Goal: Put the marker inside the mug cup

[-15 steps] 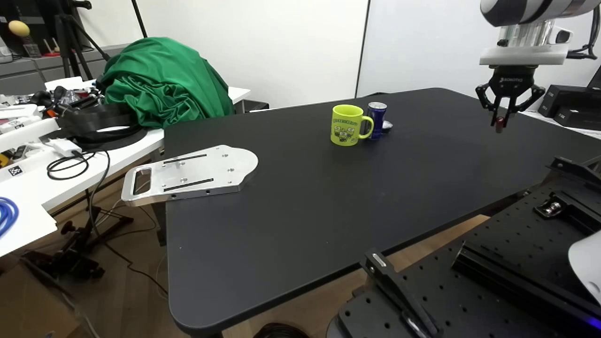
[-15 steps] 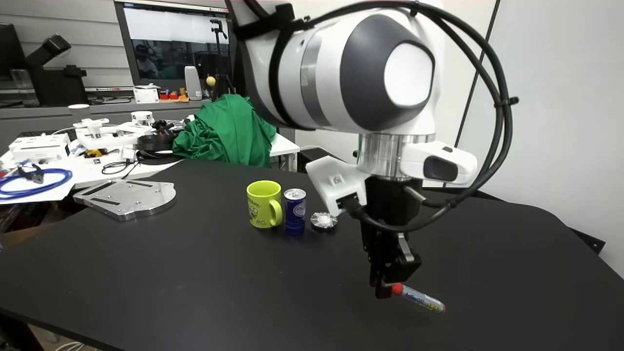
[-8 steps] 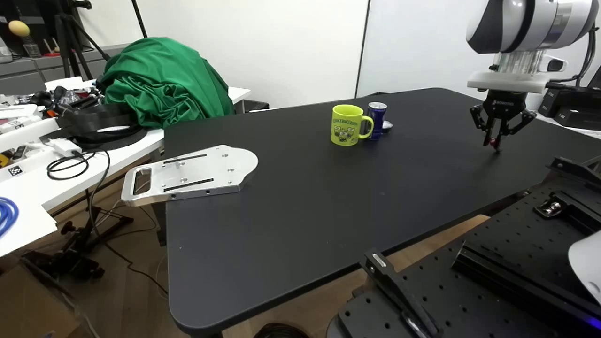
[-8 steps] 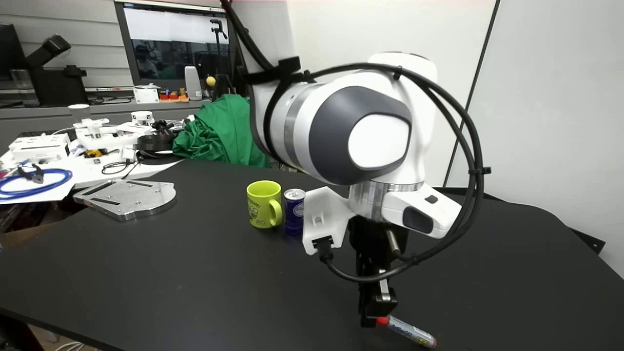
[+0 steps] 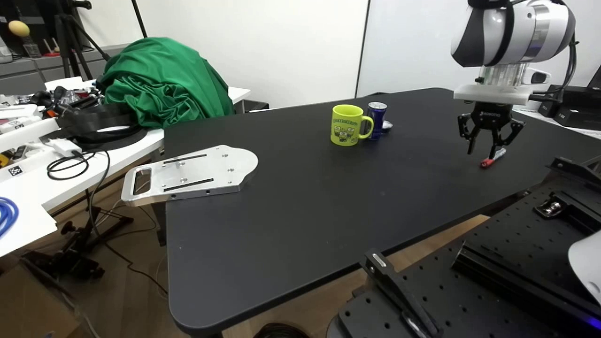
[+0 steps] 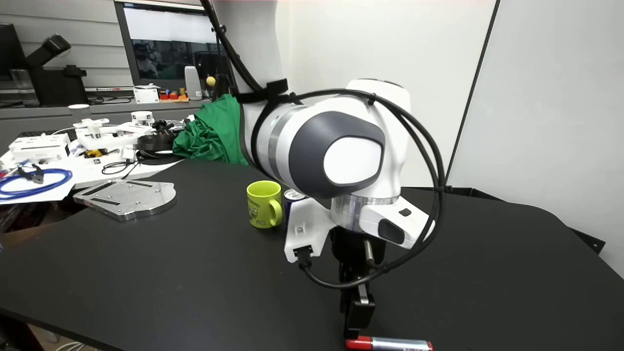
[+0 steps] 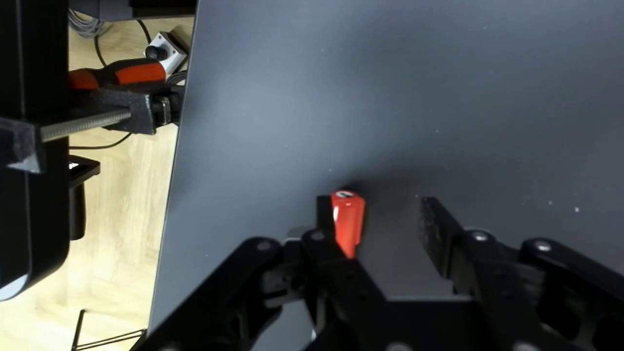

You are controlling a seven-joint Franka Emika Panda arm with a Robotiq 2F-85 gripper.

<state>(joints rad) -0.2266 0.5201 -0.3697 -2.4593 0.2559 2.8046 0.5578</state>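
Seeing my black two-fingered gripper [image 7: 378, 217] parted, I find the slim red-and-silver marker [image 6: 390, 344] roughly across its closing line, nearer one finger [image 7: 323, 212].

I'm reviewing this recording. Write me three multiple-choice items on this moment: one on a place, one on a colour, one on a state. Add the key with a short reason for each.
1. Where is the marker relative to the mug?
A. Inside it
B. Lying across its rim
C. Outside it, apart from it

2. What colour is the can beside the mug?
A. Orange
B. Blue
C. White

3. How does the gripper stand?
A. Open
B. Shut on the marker
C. Shut on nothing

Key:
1 C: both exterior views show the marker well away from the mug.
2 B: its blue wall shows in an exterior view.
3 A: the wrist view shows it spread wider than the marker.
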